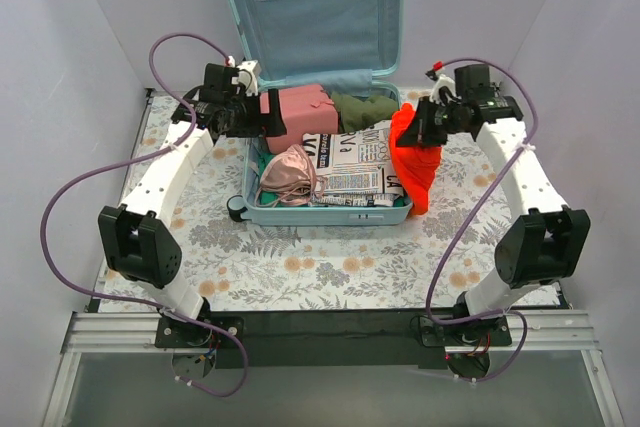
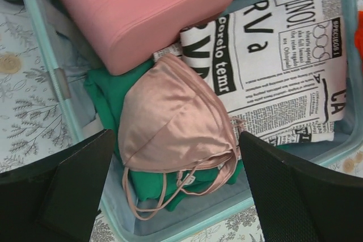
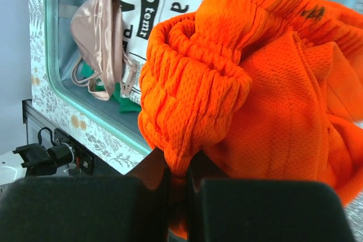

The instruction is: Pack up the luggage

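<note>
Orange mesh garment: pinched by right gripper at the luggage right rim. Luggage lies open, far-centre of table. Fingers of left gripper are spread above its left side.

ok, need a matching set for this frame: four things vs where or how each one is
Things:
1. orange mesh garment
2. pink satin bra
3. pink case
4. left end effector

States:
A. open, holding nothing
B. lying on the green garment inside the luggage
C. gripped by the right end effector, at the luggage's right edge
D. at the back of the luggage, beside dark green clothing

Pairs: 1-C, 2-B, 3-D, 4-A
</note>
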